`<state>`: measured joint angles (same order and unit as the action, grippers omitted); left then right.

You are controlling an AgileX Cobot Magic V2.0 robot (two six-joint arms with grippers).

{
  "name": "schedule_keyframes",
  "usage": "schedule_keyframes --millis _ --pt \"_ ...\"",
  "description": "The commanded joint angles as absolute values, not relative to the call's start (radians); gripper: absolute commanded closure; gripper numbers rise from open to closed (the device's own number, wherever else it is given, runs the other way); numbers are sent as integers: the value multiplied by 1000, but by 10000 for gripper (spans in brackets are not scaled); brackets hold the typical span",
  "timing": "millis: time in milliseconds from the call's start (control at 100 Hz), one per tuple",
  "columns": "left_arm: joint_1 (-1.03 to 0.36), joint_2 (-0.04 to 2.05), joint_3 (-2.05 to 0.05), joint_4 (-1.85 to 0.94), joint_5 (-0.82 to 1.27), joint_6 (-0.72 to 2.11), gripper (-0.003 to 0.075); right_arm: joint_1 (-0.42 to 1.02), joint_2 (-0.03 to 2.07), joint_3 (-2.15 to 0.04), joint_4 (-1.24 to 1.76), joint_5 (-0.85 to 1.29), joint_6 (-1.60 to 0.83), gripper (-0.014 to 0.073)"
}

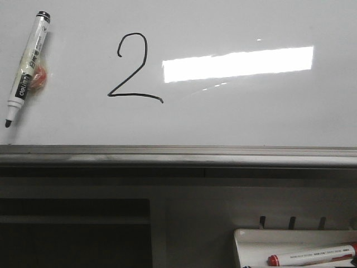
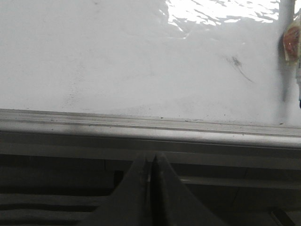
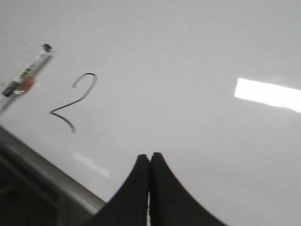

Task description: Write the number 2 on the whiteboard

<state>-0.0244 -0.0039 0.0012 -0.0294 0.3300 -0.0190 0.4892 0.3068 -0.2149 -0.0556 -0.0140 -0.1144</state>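
Clearly drawn thin black number 2 [image 1: 134, 70] on glossy whiteboard [image 1: 251, 117].

Grey metal ledge [image 1: 178, 156]: runs the full width. Below it, a pale grey cabinet front [image 1: 189, 206] with a dark open recess [image 1: 72, 234] at lower left. Lighting: bright rectangular glare patch [image 1: 238, 63], overhead reflection.

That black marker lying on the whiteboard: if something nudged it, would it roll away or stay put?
The black marker would probably stay put: a reddish lump under clear tape sits at its middle, seemingly fixing it to the whiteboard. Freed, its round barrel would likely roll on the glossy surface. It looks stiff, and probably light.
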Motion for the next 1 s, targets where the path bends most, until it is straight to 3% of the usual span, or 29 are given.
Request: schedule_keyframes --millis 0,120,290,380,730,990 --pt "-23 -29 12 -41 276 -18 741 384 287 -174 0 -179 -103 664" --pt "-23 -29 12 -41 276 -18 741 229 234 -70 64 -253 -103 664" --pt "-23 -29 12 -41 276 -18 741 128 153 40 69 -257 -103 664" --pt "-23 -29 12 -41 276 -18 741 96 104 38 49 -123 -103 664" --pt "-23 -29 12 -41 276 -18 741 51 -31 40 35 293 -103 664" --pt "-23 -29 12 -41 276 -18 741 50 -31 40 35 298 -102 664"
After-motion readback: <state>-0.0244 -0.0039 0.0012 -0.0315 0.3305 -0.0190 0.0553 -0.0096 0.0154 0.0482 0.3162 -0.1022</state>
